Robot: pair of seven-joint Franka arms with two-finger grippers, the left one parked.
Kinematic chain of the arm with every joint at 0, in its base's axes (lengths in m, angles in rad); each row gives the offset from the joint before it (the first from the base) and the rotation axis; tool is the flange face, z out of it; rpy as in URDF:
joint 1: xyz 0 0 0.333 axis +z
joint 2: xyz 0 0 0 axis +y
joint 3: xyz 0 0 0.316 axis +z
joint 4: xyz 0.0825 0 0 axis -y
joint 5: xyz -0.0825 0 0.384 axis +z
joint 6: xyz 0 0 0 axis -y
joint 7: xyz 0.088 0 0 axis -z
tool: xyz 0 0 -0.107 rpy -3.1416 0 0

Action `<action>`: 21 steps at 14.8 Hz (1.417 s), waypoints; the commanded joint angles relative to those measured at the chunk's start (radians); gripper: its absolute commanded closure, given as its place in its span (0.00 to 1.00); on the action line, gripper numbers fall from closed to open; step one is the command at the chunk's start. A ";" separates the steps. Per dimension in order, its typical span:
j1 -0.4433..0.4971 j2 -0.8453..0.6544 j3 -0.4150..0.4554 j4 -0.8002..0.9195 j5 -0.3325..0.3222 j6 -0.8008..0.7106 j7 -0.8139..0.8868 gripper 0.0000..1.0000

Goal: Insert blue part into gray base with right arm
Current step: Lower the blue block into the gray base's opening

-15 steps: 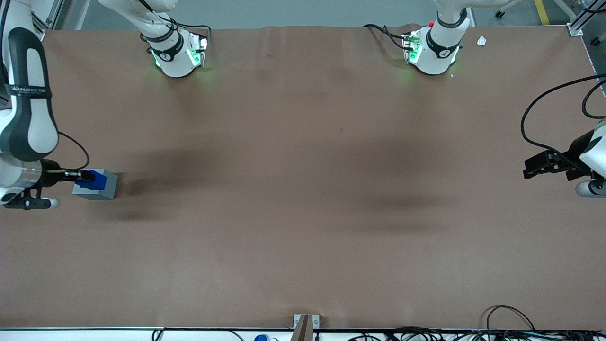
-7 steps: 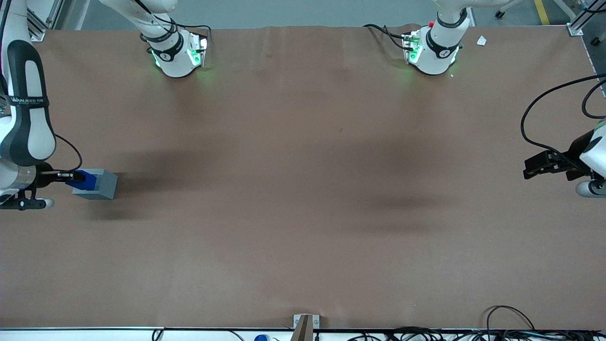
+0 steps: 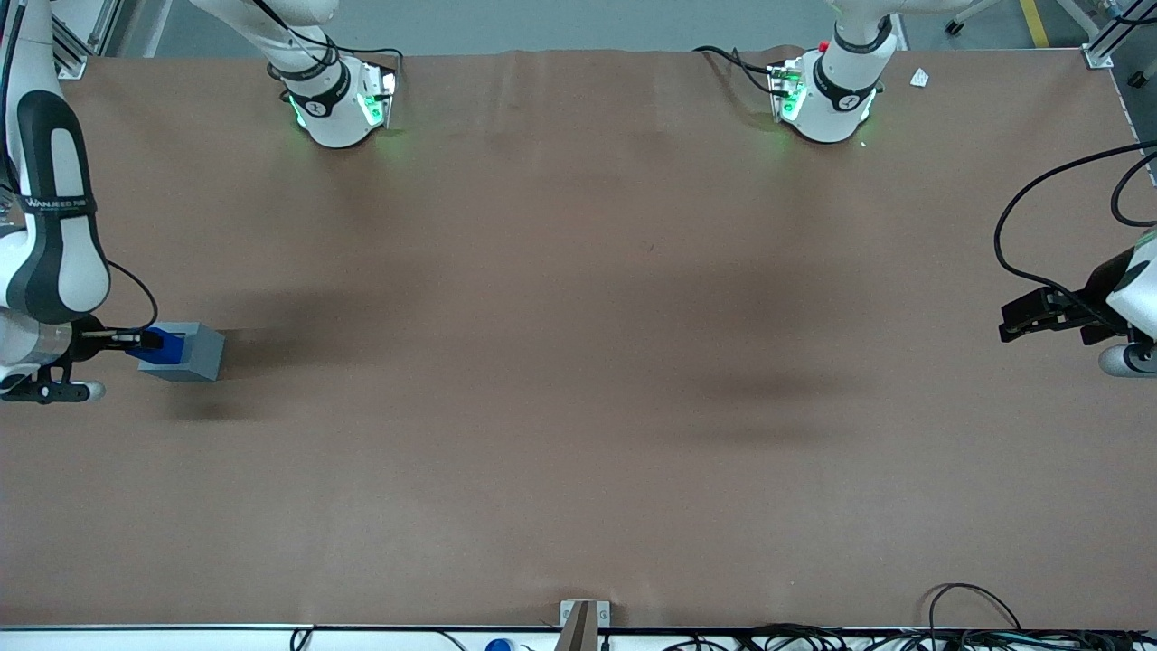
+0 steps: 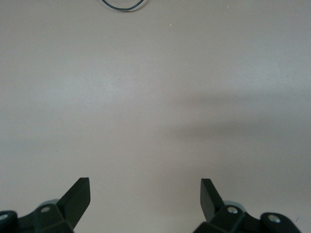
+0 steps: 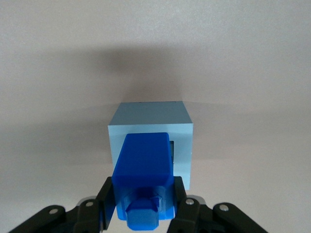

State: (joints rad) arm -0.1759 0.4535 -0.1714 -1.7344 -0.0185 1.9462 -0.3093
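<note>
The gripper (image 5: pixel 143 204) of the right arm (image 3: pixel 50 235) is clamped on the blue part (image 5: pixel 143 182), one finger pressed against each flank of the block. The part is carried directly over the gray base (image 5: pixel 150 141), which stands on the brown table (image 3: pixel 578 362) toward the working arm's end. In the right wrist view the lower end of the blue part overlaps the top face of the base, and a sliver of the dark recess can be made out just beside the part's edge. It cannot be told whether the tip has entered the recess or is only poised above it.

Insertion is judged to be under way but not finished. Several faults are judged possible from here. If the part is offset sideways from the recess, as the visible sliver hints, its edge could be caught on the rim and the part jammed or tilted within the grip. Because the base is loose on the table and nothing holds it, a downward push landing off-centre could slide or tip it, and alignment would be lost. Should the part be let go before it is seated, it could be left cocked in the opening or toppled onto the table beside the base.
</note>
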 commanded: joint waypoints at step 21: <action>-0.027 0.007 0.018 0.004 -0.015 -0.046 -0.011 0.90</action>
State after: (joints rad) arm -0.1940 0.4557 -0.1626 -1.7339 -0.0186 1.9087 -0.3217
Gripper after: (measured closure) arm 0.493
